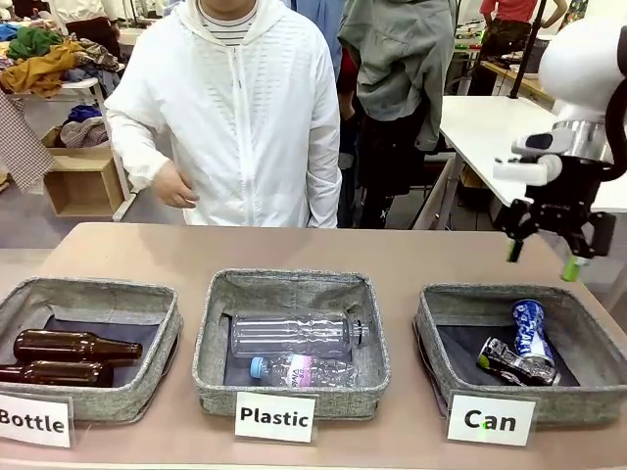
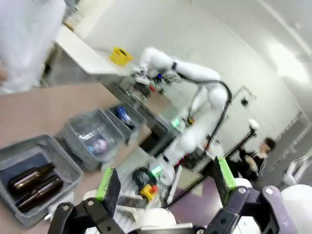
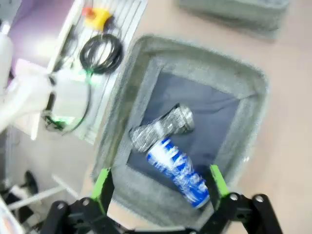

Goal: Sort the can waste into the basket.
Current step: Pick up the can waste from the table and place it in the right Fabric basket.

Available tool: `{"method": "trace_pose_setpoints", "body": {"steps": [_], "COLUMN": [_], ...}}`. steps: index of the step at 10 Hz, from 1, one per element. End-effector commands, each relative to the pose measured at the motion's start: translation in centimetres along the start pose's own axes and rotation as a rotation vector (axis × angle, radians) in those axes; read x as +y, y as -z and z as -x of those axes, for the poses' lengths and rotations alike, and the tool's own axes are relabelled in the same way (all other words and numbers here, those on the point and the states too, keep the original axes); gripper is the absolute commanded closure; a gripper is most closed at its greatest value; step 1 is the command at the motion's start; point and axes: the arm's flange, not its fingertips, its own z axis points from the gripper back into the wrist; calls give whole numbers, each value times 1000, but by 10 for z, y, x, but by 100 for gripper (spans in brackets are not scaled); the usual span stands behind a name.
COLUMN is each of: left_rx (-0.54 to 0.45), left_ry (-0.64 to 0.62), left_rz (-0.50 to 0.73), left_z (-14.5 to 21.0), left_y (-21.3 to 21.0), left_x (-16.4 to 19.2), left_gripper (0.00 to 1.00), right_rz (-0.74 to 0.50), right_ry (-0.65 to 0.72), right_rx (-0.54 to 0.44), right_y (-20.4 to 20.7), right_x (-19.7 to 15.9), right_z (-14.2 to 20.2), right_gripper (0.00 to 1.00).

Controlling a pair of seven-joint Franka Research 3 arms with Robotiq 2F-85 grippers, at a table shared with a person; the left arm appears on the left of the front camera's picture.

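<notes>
Leaning blue can, top far-side.

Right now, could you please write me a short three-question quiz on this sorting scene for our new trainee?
1. True or false: the blue-and-white can lies in the basket marked "Can".
2. How many brown bottles lie in the basket marked "Bottle"?
A one
B two
C three
3. Fill in: the right pincer hangs above the Can basket with its jaws ____.

Key
1. True; it leans beside the crushed can.
2. B
3. open; nothing sits between its green pads.
</notes>
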Motion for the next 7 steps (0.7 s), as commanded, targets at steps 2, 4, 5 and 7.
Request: {"method": "trace_pose_setpoints", "body": {"steps": [2,4,5,7], "left_rx": [375,530,601,676], "left_ry": [-7,-102,-133,-147], "left_rz": [140,217,241,173], "left_z": [12,27,37,62], "left_y": [85,132,151,184], "left_x": [1,15,26,46], "left_gripper": [0,0,0,0], "right_rz": [281,270,256,75], "right_ry": [195,304,344,347], "right_rx": [-728,-1113,-1225,-1323], "right_y": [-43,-59,-62,-53], "right_x": [-44,-57,-63,-80], "right_z": [2,21,34,57], "right_gripper": [0,0,0,0]}}
